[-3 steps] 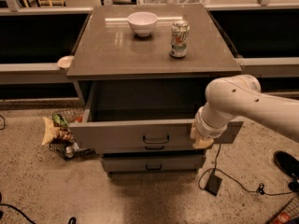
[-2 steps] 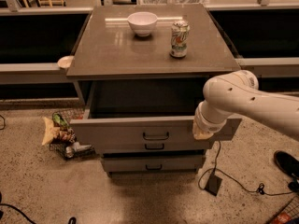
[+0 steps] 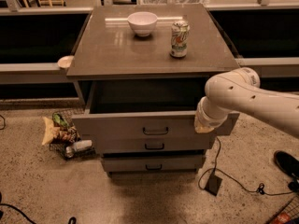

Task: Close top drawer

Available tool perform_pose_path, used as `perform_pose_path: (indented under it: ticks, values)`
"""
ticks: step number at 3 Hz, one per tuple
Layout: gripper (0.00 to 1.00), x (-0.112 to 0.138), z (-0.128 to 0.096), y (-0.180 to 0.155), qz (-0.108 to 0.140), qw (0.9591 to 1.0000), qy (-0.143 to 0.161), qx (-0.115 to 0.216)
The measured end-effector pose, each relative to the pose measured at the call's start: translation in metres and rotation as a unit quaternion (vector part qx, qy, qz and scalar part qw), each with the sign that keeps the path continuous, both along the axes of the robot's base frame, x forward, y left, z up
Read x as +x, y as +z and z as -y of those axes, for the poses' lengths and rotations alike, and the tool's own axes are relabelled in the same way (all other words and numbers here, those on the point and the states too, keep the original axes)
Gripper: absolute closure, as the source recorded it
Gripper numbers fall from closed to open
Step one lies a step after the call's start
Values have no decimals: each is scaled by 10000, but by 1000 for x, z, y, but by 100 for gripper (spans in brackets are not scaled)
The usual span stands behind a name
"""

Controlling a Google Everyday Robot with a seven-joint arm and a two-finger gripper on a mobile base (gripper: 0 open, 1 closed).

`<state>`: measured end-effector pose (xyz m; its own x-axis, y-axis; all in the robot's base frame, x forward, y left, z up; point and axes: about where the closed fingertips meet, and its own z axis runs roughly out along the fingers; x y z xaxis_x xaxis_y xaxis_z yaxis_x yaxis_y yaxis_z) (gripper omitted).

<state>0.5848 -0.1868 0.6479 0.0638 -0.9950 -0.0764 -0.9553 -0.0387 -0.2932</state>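
Your top drawer (image 3: 126,124) stood open, its front pulled clear of the cabinet, at 6 o'clock from the bowl (image 3: 142,22) and can (image 3: 179,39) on the cabinet top (image 3: 103,50). The gripper (image 3: 204,124) sat against the front's right end, at 3 o'clock from the handle (image 3: 155,131). I could not tell whether it was open or closed. By my reading, most of the push was not yet done.

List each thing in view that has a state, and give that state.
top drawer: open, pulled well out.
middle drawer: looks shut.
bottom drawer: looks shut.
gripper: at the top drawer's front, right end in view.
can: upright.
bowl: upright.
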Motion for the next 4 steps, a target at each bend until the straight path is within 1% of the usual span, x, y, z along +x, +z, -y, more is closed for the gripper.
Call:
perform_pose_path:
  ticks: [1,2,3,4]
  values:
    - [37,9,4,-1,0,10000,3,92]
    - [14,16,7,-4,-56,9998,55,206]
    - [0,21,9,-7,-113,9994,120,310]
    - [0,24,10,-10,-190,9989,191,392]
